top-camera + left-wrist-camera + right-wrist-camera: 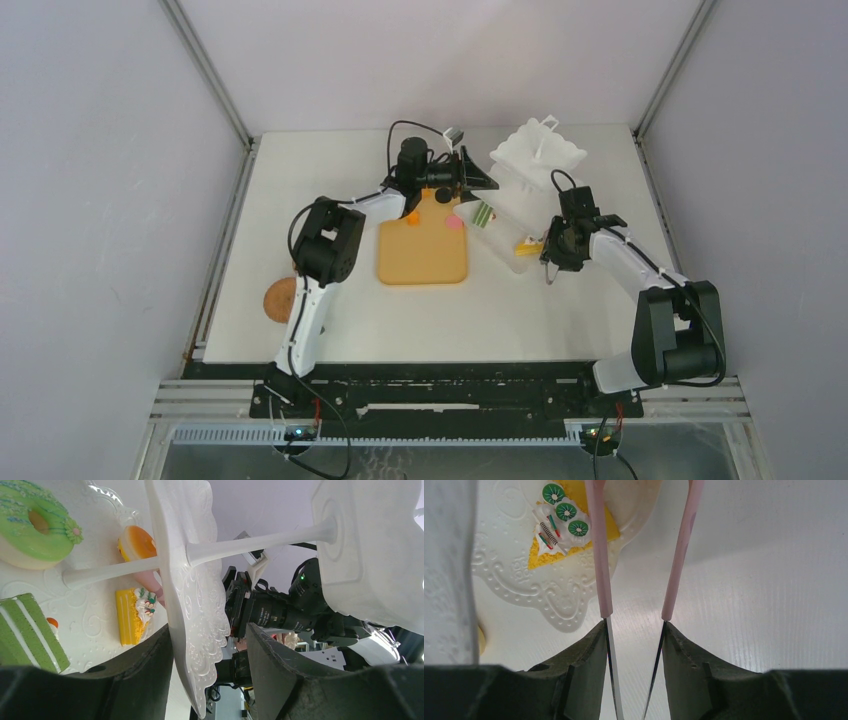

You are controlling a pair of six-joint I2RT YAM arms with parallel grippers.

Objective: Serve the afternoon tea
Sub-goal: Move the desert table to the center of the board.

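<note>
While the right gripper (634,625) is clamped on the pink tongs (596,555), with both tong arms pressed flat against the inner faces of its fingers and squeezed only partway so they're apart, the left gripper (209,630) isn't holding anything. Its jaws stand a fair way apart on either side of the scalloped rim of the middle tier of a white tiered stand (192,605). One finger looks to be right up against the tier and the other has a clear gap, so it's straddling the rim, not pinching it. The lowest tier, just past that first finger, has the goodies: a green donut (32,527), an orange tart (137,542), a green striped slice (27,630) and the yellow wedge (561,535). From the right wrist, that wedge, topped with kiwi slices, sits just ahead of the fingers and off to one side on the embossed plate. One tong arm crosses over it, but the tips run out of frame, so I can't tell if they touch it. Back from the left gripper, toward its own arm, there's a wooden board (422,255) with a black round (442,197) and a pink round (455,222) at its far end. A cork coaster (280,297) lies well behind it, down by that arm's base.
</note>
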